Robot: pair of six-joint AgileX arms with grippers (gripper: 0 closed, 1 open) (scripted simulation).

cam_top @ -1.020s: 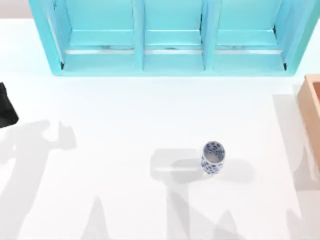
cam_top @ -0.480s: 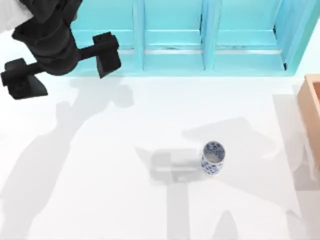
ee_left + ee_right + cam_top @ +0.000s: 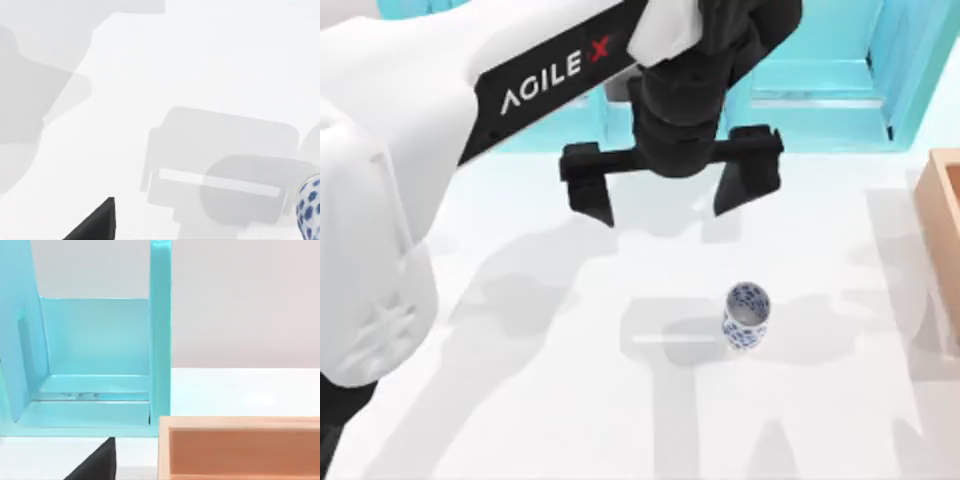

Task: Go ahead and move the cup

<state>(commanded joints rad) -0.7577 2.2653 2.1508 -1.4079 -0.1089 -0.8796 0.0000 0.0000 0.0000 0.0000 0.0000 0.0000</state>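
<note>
White-and-blue patterned, the small handleless cylindrical cup stands upright on the plain white counter, right of centre. We find our left claw, black with two fingers spread wide and holding nothing, raised before the turquoise compartmented shelf, presumably poised to descend. Our right arm is parked near the orange wooden box.

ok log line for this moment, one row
left tool: open, above table, short of cup | cup: upright, untouched | right arm: near shelf and wooden box | phase: approach
</note>
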